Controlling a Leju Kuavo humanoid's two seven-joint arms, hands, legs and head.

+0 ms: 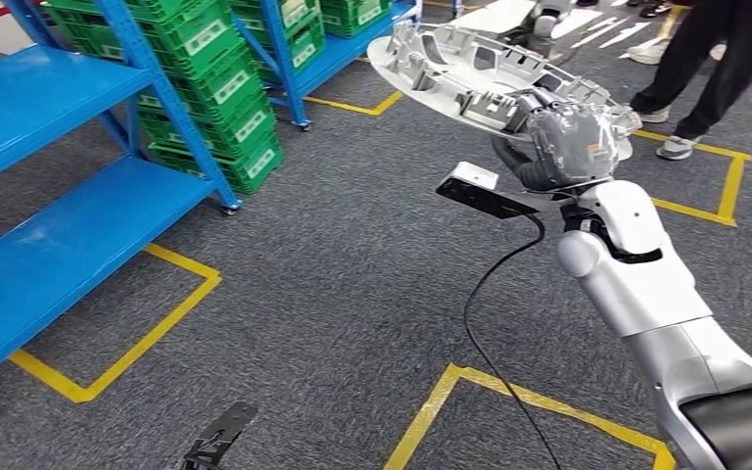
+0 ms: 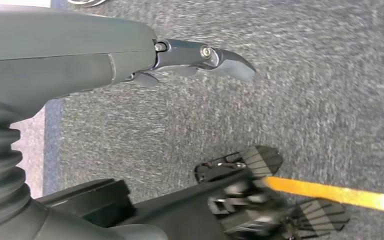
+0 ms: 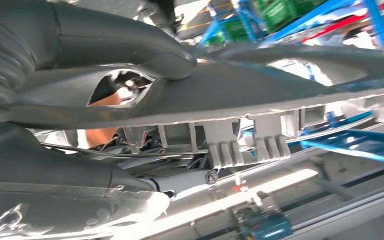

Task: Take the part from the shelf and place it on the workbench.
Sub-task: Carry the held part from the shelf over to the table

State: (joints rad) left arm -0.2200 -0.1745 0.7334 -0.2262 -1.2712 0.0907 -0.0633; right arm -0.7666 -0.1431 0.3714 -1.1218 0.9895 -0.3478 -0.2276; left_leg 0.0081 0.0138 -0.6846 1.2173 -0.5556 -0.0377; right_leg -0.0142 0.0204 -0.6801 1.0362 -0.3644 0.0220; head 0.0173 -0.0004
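Right now my right robot hand (image 1: 570, 145) is clamped on the part (image 1: 470, 73), whose long axis reaches away beyond its fingers. My left robot hand (image 2: 200, 55) hangs over the floor (image 1: 352, 255), fingers apart, holding nothing.

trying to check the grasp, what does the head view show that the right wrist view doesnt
The head view alone shows the yellow floor tape, a person's legs, and the whole silver right arm raised over the carpet. The right wrist view alone shows the part's ribbed clips from below, with fingers lying along it. Both share the right hand holding the grey part.
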